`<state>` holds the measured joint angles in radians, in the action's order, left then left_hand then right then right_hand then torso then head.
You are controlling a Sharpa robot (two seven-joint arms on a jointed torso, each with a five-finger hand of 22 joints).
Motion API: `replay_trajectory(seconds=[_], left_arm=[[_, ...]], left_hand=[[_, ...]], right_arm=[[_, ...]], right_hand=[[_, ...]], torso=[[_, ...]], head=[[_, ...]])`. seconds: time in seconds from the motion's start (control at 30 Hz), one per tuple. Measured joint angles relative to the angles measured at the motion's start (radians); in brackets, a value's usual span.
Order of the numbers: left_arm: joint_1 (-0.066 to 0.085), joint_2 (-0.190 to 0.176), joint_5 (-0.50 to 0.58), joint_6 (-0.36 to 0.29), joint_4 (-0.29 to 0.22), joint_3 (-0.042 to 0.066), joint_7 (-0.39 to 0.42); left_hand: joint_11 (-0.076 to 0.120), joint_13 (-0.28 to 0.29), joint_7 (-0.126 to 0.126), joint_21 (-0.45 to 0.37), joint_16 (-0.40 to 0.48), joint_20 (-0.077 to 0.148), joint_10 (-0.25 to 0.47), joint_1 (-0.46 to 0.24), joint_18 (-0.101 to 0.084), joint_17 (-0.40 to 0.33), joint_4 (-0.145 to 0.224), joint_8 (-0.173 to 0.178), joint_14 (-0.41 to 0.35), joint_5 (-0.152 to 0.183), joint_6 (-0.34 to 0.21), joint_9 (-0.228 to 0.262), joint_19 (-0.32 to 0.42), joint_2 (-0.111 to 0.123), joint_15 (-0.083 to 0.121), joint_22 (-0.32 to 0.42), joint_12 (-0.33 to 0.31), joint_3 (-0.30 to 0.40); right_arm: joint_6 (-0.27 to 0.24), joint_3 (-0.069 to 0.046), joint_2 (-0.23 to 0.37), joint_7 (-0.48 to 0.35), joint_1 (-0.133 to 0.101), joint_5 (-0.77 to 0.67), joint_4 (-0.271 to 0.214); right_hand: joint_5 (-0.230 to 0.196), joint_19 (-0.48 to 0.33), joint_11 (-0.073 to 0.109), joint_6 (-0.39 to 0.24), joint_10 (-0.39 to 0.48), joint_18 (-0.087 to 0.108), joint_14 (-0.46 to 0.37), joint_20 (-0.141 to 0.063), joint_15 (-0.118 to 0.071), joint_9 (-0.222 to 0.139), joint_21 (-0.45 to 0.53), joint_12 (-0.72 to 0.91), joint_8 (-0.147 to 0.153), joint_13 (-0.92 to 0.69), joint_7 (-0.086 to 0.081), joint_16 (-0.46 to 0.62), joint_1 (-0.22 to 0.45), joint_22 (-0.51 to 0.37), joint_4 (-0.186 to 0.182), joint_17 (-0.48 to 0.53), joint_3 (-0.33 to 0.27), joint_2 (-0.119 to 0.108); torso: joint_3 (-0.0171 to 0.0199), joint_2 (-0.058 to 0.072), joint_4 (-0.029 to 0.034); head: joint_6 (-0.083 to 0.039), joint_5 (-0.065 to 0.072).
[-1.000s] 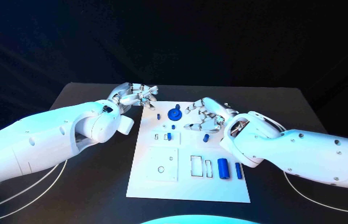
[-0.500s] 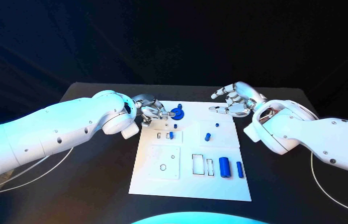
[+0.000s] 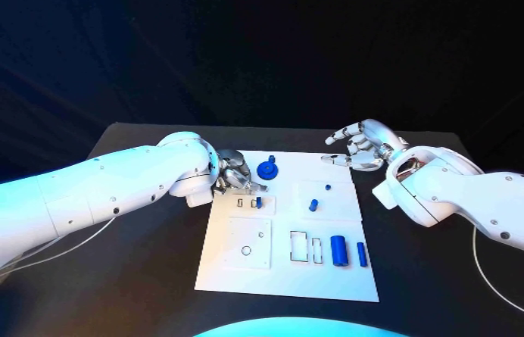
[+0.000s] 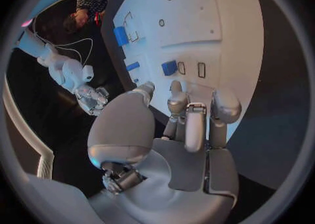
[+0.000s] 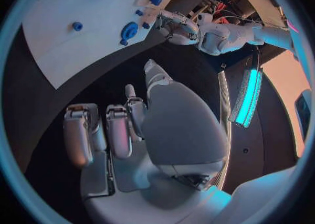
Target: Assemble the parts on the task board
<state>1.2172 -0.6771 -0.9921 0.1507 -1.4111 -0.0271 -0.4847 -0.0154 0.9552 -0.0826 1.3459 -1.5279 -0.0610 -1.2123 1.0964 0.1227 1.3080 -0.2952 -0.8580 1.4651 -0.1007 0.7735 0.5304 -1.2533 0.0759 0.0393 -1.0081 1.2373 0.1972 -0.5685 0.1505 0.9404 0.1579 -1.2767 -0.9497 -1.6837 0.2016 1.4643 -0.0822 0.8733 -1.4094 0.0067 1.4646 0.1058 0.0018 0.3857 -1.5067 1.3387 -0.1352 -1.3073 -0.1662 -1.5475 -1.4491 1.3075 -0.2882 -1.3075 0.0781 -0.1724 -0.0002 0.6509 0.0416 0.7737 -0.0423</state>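
The white task board lies mid-table. At its far end stands a round blue part with a small peg beside it. Smaller blue parts sit at mid-board: one by the left slots, two further right. A blue cylinder and a thin blue bar lie at the near right. My left hand hovers at the board's far left edge beside the round part, fingers loosely bent, nothing in them. My right hand hangs over the black table past the board's far right corner, fingers apart and empty.
Black table surrounds the board on both sides. Rectangular slots and a small ring hole mark the board's near half. White cables trail on the table at the left.
My right hand has moved away from over the board's right part and drawn back past its far right corner. My left hand has come from the far left corner onto the board's edge beside the round part.
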Motion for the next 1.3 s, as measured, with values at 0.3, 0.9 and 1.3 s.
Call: replay_trajectory(seconds=[0.3,0.9,1.3], left_arm=[[0.012,0.035,-0.030,0.048,0.024,-0.017,-0.025],[0.013,0.065,-0.031,0.084,0.057,-0.035,-0.036],[0.012,0.068,-0.017,0.084,0.057,-0.035,-0.037]], left_hand=[[0.001,-0.011,-0.003,0.000,0.004,-0.001,0.008,-0.005,0.000,0.000,0.000,0.000,0.000,0.000,-0.003,0.003,0.001,0.003,0.000,0.005,-0.006,-0.005],[-0.003,-0.029,-0.007,-0.004,0.004,-0.005,0.026,-0.010,0.000,0.000,0.003,0.000,0.000,0.000,-0.007,0.008,0.012,-0.003,0.000,0.014,-0.018,-0.008],[-0.003,-0.029,-0.003,-0.004,0.004,-0.005,0.026,0.065,0.000,0.000,0.004,0.005,0.000,0.000,-0.010,0.022,0.019,-0.036,0.000,0.012,-0.018,0.002]], right_arm=[[0.001,0.000,-0.003,0.001,-0.001,0.002,0.008],[0.008,0.000,-0.008,0.004,-0.002,0.002,0.016],[0.012,0.000,-0.017,0.010,-0.002,0.002,0.024]], right_hand=[[0.000,0.000,0.000,0.000,0.000,0.000,0.000,0.000,0.000,0.000,0.000,0.000,0.000,0.000,0.000,0.000,0.000,0.000,0.000,0.000,0.000,0.000],[0.006,0.000,0.000,0.000,0.000,0.000,0.000,0.000,0.000,0.000,0.005,0.000,0.000,0.000,0.000,0.000,0.000,0.000,0.000,0.000,0.000,0.000],[0.022,0.000,0.000,0.000,0.000,0.000,0.000,0.000,0.000,-0.002,0.006,0.000,0.000,-0.001,0.000,0.000,0.000,0.001,0.001,-0.001,0.007,0.000]], torso=[[-0.0006,0.001,-0.0008],[-0.0036,0.002,0.0003],[-0.0035,0.001,0.0012]], head=[[0.005,0.000],[0.010,0.005],[0.013,0.008]])
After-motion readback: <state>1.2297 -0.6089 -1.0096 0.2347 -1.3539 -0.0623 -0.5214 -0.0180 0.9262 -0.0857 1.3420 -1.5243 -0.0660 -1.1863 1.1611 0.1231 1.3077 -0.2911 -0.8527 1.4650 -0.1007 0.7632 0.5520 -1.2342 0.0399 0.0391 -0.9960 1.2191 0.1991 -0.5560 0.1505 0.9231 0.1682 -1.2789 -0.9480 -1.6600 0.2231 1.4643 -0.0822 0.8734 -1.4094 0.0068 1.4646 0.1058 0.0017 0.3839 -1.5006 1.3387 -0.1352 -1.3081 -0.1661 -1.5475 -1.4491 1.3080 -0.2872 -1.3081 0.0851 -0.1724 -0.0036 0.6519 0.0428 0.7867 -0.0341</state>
